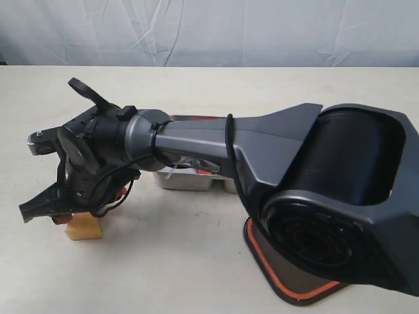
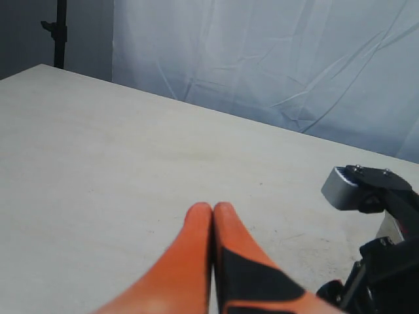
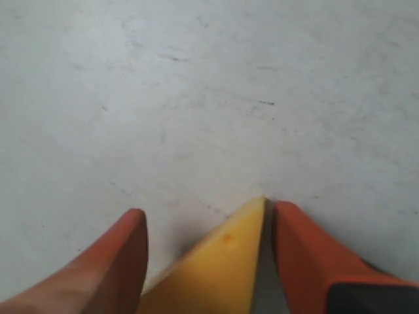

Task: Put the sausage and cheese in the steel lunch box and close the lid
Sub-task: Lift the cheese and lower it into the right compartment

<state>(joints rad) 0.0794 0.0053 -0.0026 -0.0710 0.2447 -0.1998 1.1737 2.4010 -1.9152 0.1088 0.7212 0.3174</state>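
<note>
Right gripper [image 3: 208, 219] is down at the tabletop, its orange fingers spread on either side of the yellow-orange wedge of toy cheese [image 1: 84, 227]. One finger sits right against the wedge's edge and the other stands off with a clear gap, so the jaws are released, not clamped. The cheese rests flat on the pale beige table [image 1: 170, 261], well left of centre, its pointed tip just poking out past the fingertips. There is bare table beyond that tip, and more in front of the wedge and to its right.

The right arm's dark body stretches across the middle and covers most of the shiny rectangular steel lunch box [image 1: 180, 180]. Only the box's near wall and rounded corner peek out below the arm. A sliver of red [image 1: 204, 171] shows inside, too hidden to name.

The flat dark lid with the orange rim seal [image 1: 278, 275] lies near-right, apart from the box. The arm's base hides part of it and the picture's lower edge is close.

Left gripper [image 2: 213, 212] sits with its orange fingers pressed together on nothing. Wide table lies ahead of it, up to the far edge at the pale cloth backdrop [image 2: 262, 59].
</note>
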